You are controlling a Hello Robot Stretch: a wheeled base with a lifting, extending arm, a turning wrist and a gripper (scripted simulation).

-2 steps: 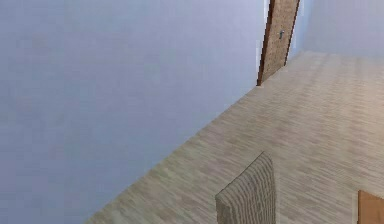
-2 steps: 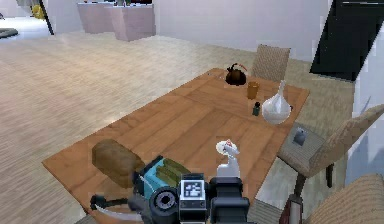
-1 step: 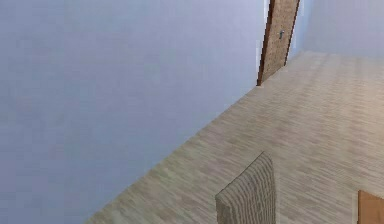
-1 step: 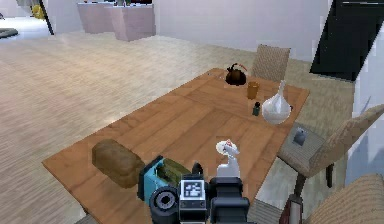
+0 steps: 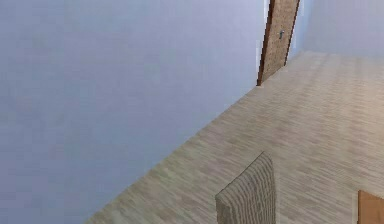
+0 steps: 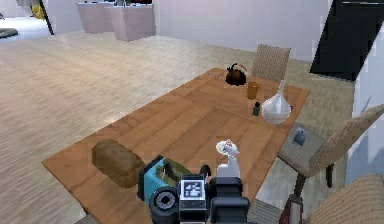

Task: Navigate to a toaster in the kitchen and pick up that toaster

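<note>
Nearest, the dark gripper (image 6: 170, 200) stands at a teal box-shaped object (image 6: 153, 178) on the long wooden table (image 6: 170, 125); I cannot tell whether that box is the toaster, whether the gripper holds it, or how its fingers are set. Beside it lies a brown bread loaf (image 6: 117, 160), farther out a white spray bottle (image 6: 228, 150), then a white bulbous vase (image 6: 277, 100) and a dark round kettle (image 6: 235, 74).

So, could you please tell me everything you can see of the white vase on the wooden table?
The white vase has a round, bulbous body narrowing to a slim neck with a slightly flared mouth. It looks smooth, like glazed ceramic, and stands upright on the wooden table toward its far end. A small dark item and a brownish cup stand just left of it; a chair back rises behind.
</note>
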